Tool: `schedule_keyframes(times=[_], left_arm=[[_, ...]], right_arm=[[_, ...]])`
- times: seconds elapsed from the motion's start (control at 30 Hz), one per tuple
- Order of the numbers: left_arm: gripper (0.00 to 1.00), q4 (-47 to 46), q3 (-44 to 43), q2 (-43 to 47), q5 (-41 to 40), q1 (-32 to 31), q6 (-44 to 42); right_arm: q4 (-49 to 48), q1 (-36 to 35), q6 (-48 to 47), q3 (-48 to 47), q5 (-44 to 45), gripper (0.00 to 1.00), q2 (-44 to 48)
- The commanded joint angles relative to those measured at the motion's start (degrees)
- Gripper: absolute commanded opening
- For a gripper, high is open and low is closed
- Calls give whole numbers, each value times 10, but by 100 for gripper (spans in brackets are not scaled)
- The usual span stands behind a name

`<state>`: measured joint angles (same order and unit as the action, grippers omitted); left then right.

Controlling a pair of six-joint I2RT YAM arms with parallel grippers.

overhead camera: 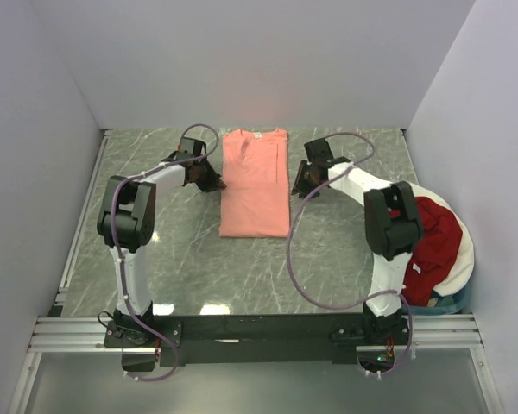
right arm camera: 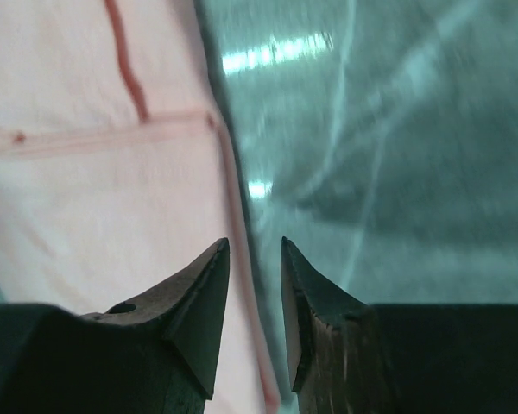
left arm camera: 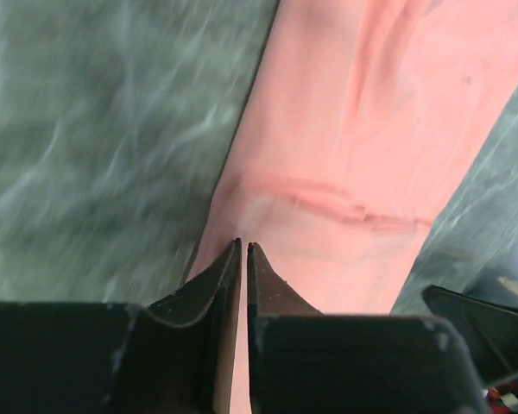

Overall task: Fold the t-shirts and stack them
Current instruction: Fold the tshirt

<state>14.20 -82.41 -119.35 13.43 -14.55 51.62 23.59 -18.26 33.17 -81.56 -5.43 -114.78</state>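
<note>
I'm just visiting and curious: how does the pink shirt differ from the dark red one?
The salmon-pink t-shirt lies flat on the table, folded into a narrow strip between the two arms. The dark red t-shirt sits crumpled and unfolded in the teal basket at the right. Both are soft cloth.

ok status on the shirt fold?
Left gripper nearly shut, right gripper slightly open, both empty. Pink t-shirt folded flat. Red t-shirt waiting in basket.

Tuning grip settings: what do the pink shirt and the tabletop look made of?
Pink shirt: soft matte knit cloth, likely cotton; it lies limp with creases and stitched hems. Tabletop: glossy grey-green marble look, veined with light glare; stone or printed laminate, can't tell.
</note>
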Motion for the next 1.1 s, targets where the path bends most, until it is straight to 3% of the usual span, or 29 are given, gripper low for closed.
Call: schedule_keyframes(times=[0.0,0.27,0.5,0.67,1.07], left_arm=[[13,17,44,84,-15,-2,-14],[11,-27,181,203,-8,-85,-13],[9,-94,264,203,0,-152,21],[5,-109,295,186,-9,-155,31],[8,-119,371,237,-22,-141,27]], right_arm=[[-32,-9,15,58,18,38,102],[-87,-109,30,175,5,37,205],[-129,-170,52,221,-6,36,191],[-140,-170,54,252,-7,36,164],[-161,-121,46,347,-4,35,206]])
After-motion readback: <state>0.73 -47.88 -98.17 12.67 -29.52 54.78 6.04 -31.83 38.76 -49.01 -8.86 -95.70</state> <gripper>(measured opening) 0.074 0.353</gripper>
